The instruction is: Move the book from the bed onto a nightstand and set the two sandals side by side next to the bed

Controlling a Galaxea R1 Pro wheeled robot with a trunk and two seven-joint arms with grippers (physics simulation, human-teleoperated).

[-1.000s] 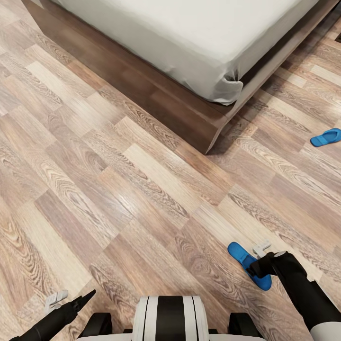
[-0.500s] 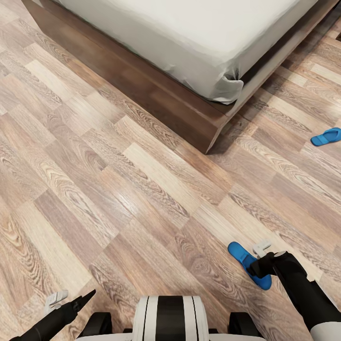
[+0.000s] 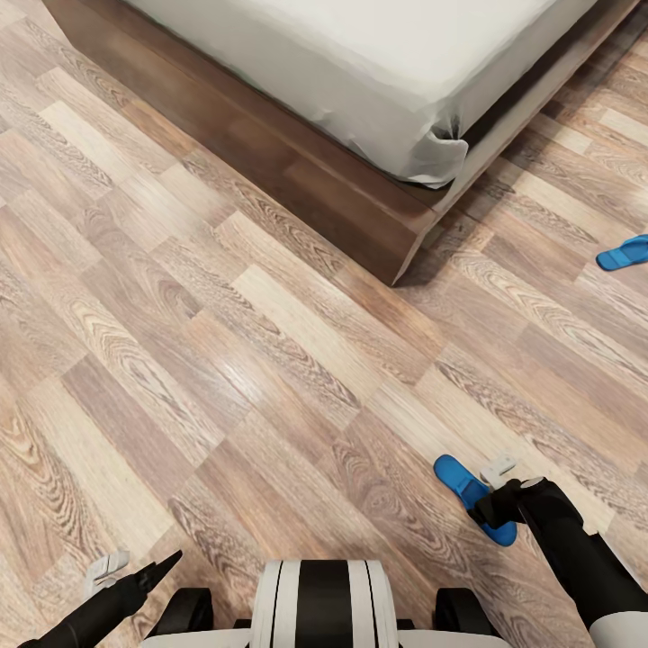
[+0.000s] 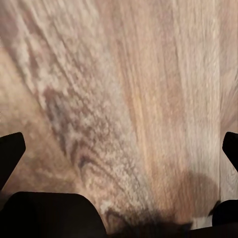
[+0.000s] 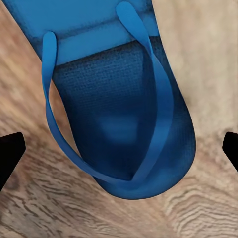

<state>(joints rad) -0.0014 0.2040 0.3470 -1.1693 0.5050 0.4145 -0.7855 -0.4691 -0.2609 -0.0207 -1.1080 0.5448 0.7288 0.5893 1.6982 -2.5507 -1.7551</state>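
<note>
1. A grey-brown wood-plank floor (image 3: 225, 360) is spreading across the head view, its boards running on a slant.
2. The bed (image 3: 360, 193) is occupying the top of that view, its dark brown frame ending in a corner and an off-white mattress (image 3: 378, 63) sitting on it with a crumpled fold at that corner.
3. The near sandal (image 3: 463, 490), bright blue, is lying flat on the floor at lower right, partly hidden behind the right arm's wrist.
4. The far sandal (image 3: 625, 252) is lying at the right edge, well apart from the first and beyond the bed's corner.
5. The right gripper (image 5: 119, 148) is hanging just above the near sandal; in the right wrist view its dark fingertips are standing wide apart at either edge, with the sandal's straps and rounded end between them and not touching them.
6. The left gripper (image 4: 119, 148) is hanging over bare planks, its fingertips likewise spread wide and gripping nothing.
7. The left arm (image 3: 108, 603) is reaching in low at bottom left.
8. The robot's white and black trunk (image 3: 319, 603) is showing at bottom centre.
</note>
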